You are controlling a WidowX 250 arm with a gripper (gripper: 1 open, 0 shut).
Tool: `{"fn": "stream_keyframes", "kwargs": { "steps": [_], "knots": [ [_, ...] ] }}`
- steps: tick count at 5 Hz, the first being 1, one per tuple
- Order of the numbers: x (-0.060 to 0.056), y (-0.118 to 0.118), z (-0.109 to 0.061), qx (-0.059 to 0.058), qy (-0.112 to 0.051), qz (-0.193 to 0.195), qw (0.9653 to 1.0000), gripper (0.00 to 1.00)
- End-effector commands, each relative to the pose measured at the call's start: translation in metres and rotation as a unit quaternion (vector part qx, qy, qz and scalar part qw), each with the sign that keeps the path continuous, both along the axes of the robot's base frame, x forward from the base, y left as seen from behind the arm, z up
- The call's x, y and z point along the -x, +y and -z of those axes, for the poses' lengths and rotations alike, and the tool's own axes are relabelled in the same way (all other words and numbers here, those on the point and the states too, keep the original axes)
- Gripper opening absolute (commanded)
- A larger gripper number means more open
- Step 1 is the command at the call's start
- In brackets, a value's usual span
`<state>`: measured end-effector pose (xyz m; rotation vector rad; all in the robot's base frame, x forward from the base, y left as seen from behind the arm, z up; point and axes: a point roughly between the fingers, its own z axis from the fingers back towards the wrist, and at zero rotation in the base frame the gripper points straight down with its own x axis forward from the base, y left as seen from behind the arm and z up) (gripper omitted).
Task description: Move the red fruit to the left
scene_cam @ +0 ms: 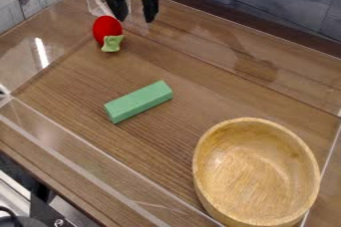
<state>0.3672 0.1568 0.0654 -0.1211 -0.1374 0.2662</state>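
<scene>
The red fruit [107,31], a small strawberry-like toy with a green leafy end, lies on the wooden table near the far left. My gripper [134,10] hangs just behind and to the right of it, pointing down, with its black fingers [150,10] spread open and nothing between them. Fruit and gripper are apart.
A flat green rectangular block [139,102] lies mid-table. A large wooden bowl [304,167] sits at the front right. Clear plastic walls [40,47] ring the table surface [226,77].
</scene>
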Motion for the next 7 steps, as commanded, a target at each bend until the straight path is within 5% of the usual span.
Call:
{"fn": "stream_keyframes", "kwargs": {
  "steps": [1, 2, 3, 5, 7],
  "knots": [
    [-0.009, 0.016, -0.012, -0.027, -0.026, 0.009, 0.9993, 1.0],
    [-0.009, 0.015, 0.018, -0.032, -0.016, -0.014, 0.9993, 1.0],
    [-0.005, 0.013, 0.033, -0.033, -0.01, -0.036, 0.9988, 0.0],
    [-0.001, 0.022, 0.016, -0.024, -0.009, -0.048, 0.9985, 0.0],
    [-0.009, 0.021, -0.025, 0.003, -0.021, -0.052, 0.9984, 0.0]
  ]
}}
